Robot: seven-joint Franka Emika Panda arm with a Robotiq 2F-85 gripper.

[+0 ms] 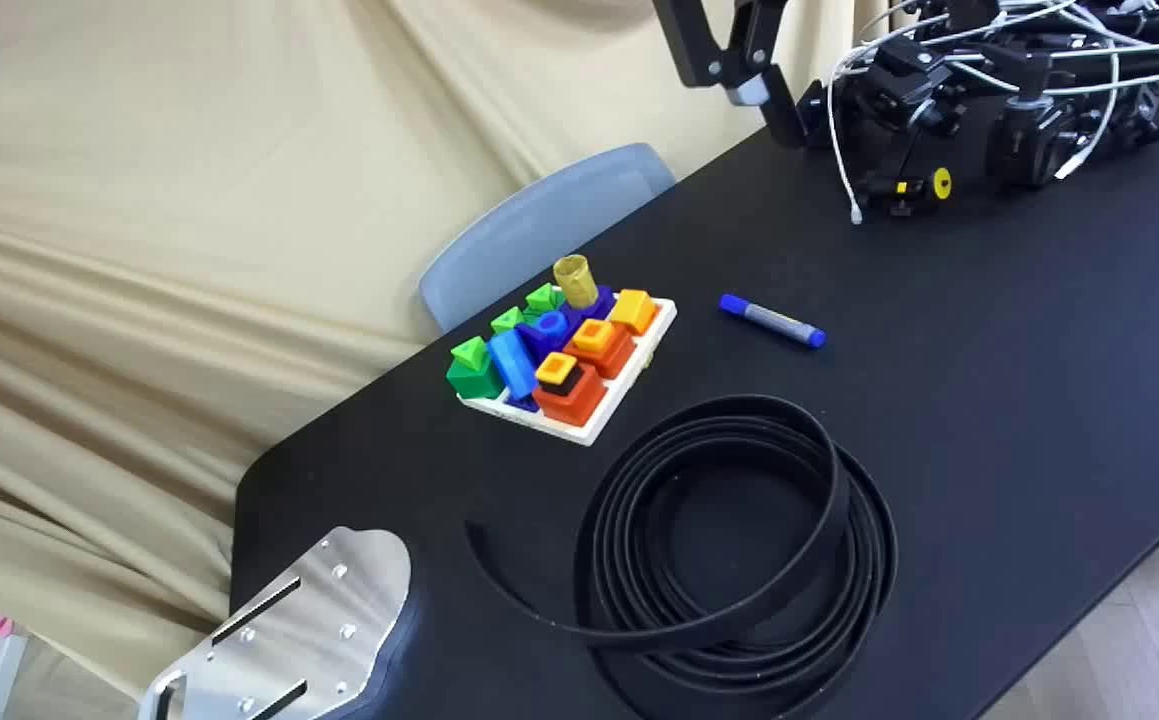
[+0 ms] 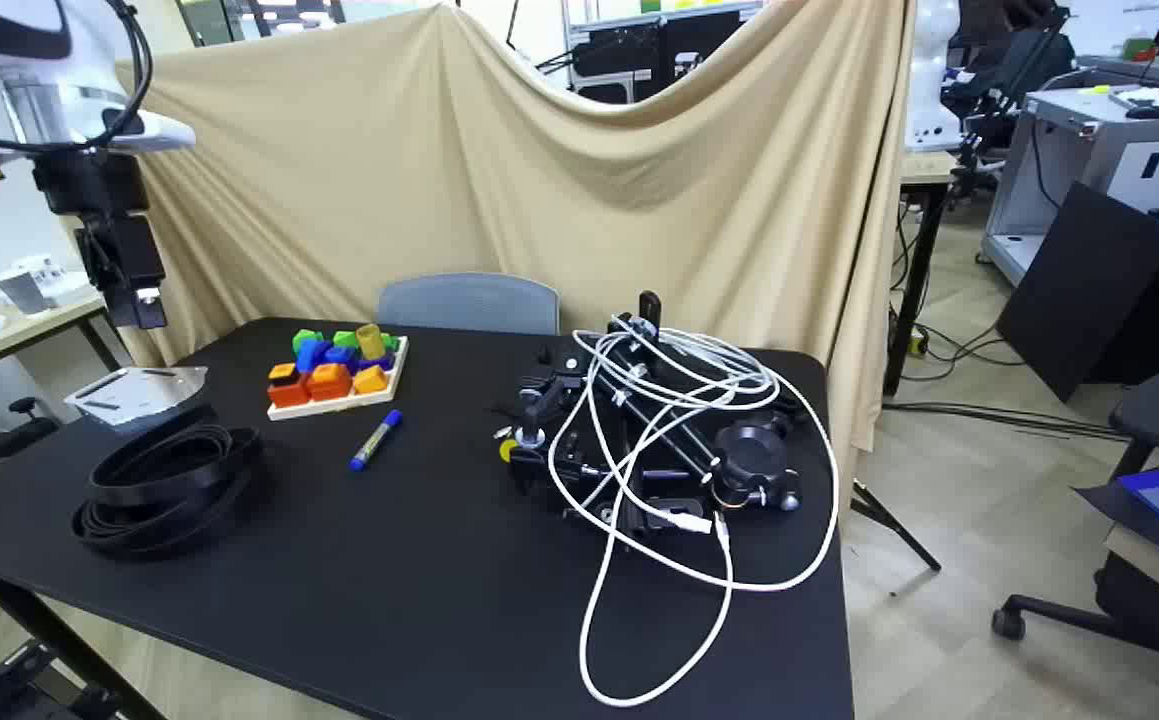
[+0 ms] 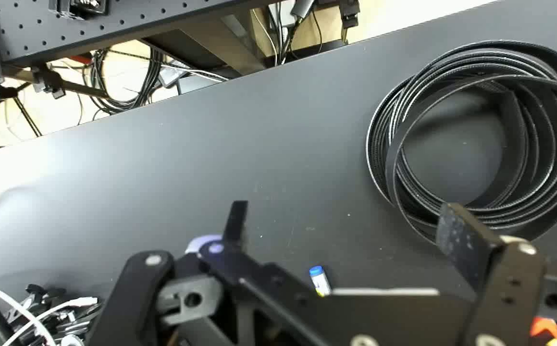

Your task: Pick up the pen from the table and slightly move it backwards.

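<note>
The pen is a short marker with blue ends and a pale grey body. It lies flat on the black table in both exterior views, as the pen [image 1: 774,322] and the table [image 1: 989,350] show. The pen [image 2: 376,441] and the table [image 2: 419,580] also appear from the far side. My gripper [image 2: 146,306] hangs well above the table, apart from the pen. In the wrist view my gripper [image 3: 350,228] is open, with nothing between its fingers. There one blue end of the pen [image 3: 320,280] shows below the fingertips; the gripper's body hides the rest.
A coiled black strap [image 1: 609,560] lies near the pen. A white tray [image 1: 629,385] of colourful blocks stands beside it. Black clamps and stands with white cables [image 2: 679,430] cover one table end. A metal plate [image 1: 309,620] lies at the opposite end. A grey chair [image 2: 469,303] stands behind.
</note>
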